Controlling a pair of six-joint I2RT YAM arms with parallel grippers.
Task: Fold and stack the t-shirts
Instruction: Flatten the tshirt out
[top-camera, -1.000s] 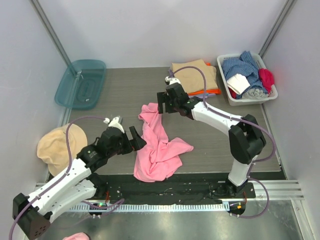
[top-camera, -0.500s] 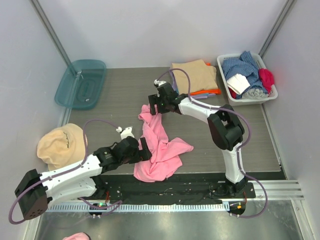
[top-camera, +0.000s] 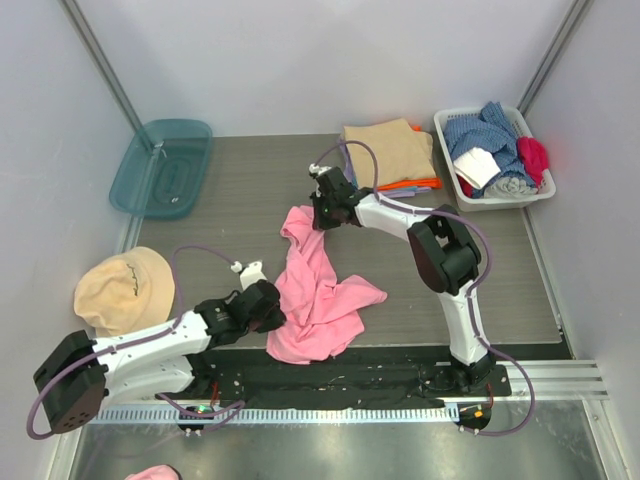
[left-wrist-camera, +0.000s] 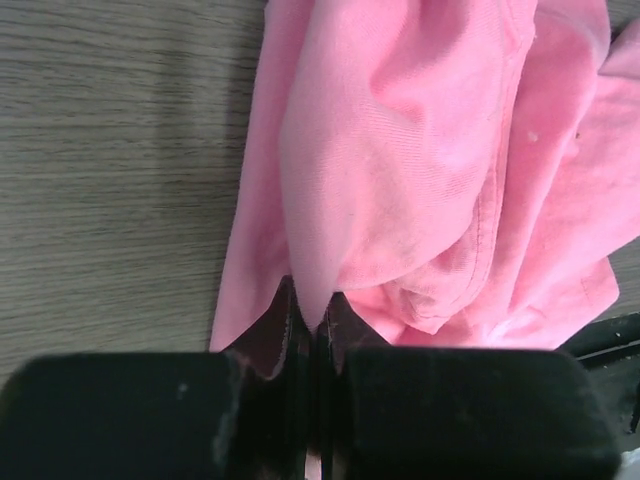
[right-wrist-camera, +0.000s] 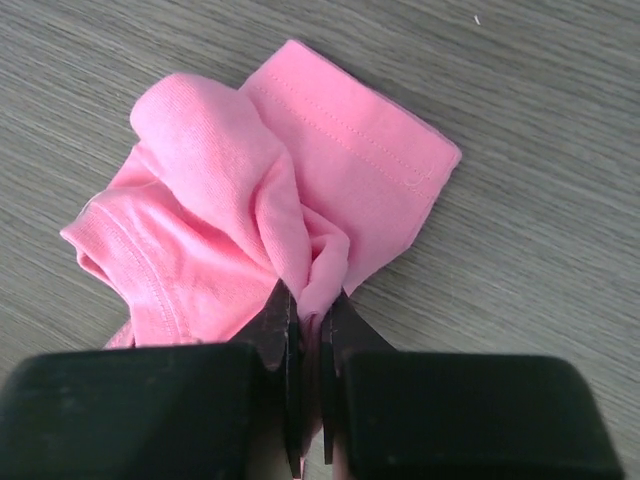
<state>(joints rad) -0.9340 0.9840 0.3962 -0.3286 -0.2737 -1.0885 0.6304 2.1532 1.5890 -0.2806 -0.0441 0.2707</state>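
Note:
A bright pink t-shirt (top-camera: 318, 290) lies crumpled in the middle of the table. My left gripper (top-camera: 277, 312) is shut on a fold at its near left edge; the left wrist view shows pink cloth (left-wrist-camera: 400, 170) pinched between the closed jaws. My right gripper (top-camera: 316, 213) is shut on the shirt's far corner, and in the right wrist view a bunched fold (right-wrist-camera: 300, 240) sits between its jaws. A folded stack with a tan t-shirt (top-camera: 388, 152) on top and an orange one (top-camera: 425, 185) showing at its edge rests at the back right.
A white basket (top-camera: 470, 198) of mixed clothes stands at the far right. A teal plastic bin (top-camera: 160, 168) lies at the back left. A round tan cap (top-camera: 122, 290) sits at the left edge, close to my left arm.
Both grippers went from open to shut on the pink shirt. My left gripper came down onto the near edge; my right gripper settled down onto the far corner.

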